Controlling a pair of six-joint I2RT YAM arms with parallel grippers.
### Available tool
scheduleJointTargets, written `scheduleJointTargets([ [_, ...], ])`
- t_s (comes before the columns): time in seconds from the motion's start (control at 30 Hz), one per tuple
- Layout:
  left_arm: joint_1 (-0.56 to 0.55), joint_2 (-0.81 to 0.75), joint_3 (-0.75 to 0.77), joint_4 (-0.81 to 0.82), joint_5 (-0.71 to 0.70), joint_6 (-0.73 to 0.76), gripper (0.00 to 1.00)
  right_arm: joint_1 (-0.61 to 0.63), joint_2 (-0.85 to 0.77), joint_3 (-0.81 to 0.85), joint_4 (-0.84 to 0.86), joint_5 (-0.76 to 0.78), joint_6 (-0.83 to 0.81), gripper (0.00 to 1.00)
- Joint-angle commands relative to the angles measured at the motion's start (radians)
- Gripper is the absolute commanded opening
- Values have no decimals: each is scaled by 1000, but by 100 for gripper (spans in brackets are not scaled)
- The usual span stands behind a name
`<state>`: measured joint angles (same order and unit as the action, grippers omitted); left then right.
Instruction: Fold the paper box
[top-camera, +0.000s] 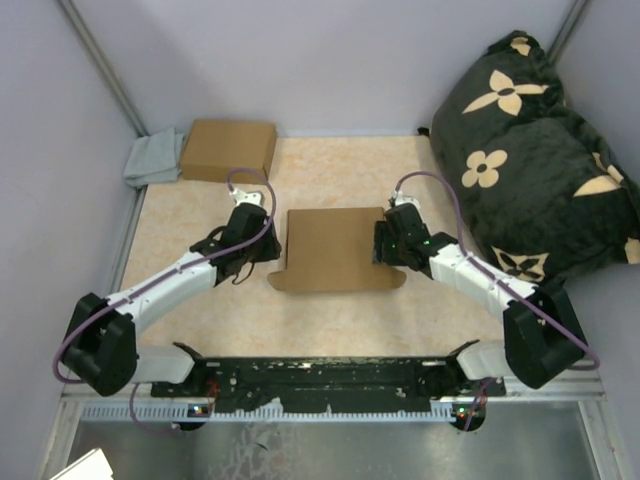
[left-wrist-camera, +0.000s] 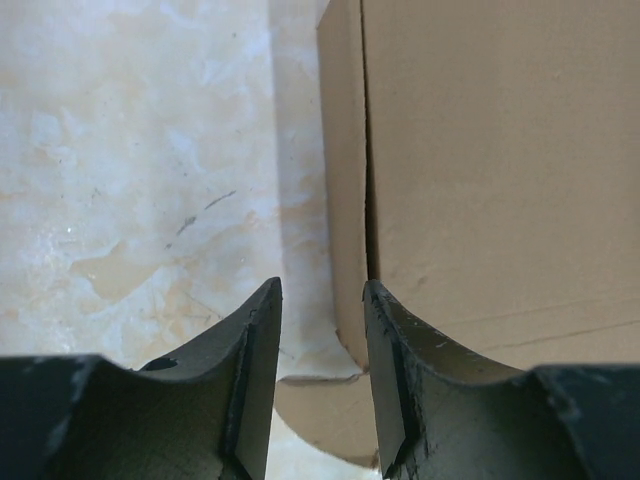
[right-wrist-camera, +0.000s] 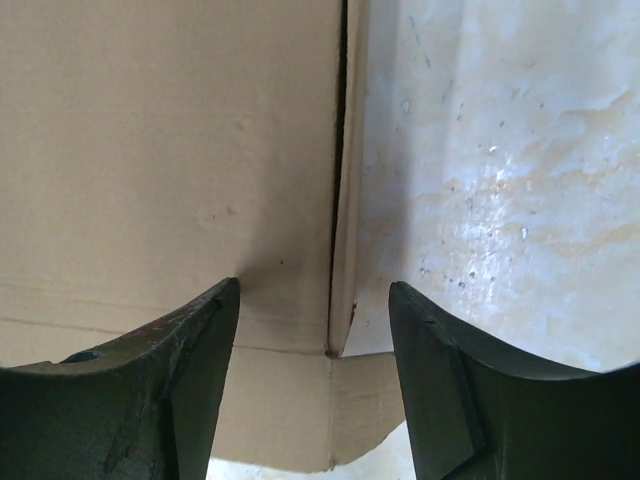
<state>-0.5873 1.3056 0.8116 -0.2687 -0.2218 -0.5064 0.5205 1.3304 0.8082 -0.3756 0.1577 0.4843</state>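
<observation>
Left fingers (left-wrist-camera: 250, 380), right fingers (right-wrist-camera: 190, 380) parted, flanking paper box (top-camera: 335, 248).

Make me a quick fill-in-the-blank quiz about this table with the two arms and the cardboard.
1. The paper box lies ____ the left end effector and right end effector.
2. Both end effectors' jaws stand ____.
3. The grey cloth lies beside the carton at the far ____ corner of the table.
Missing words: between; open; left.
</observation>
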Motion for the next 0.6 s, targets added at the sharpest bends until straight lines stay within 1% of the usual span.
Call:
scheduleJointTargets([
  [0.0,-2,29,13,139,0,21,45,-32,15,75,96,36,-23,62],
  [0.2,-2,121,20,178,79,24,44,-45,90,81,124,-44,-49,60],
  [0.43,-2,227,28,165,103,19,43,-45,147,46,167,-110,-52,58],
  [0.57,-2,257,34,174,109,18,43,-45,168,45,187,-138,-54,57],
])
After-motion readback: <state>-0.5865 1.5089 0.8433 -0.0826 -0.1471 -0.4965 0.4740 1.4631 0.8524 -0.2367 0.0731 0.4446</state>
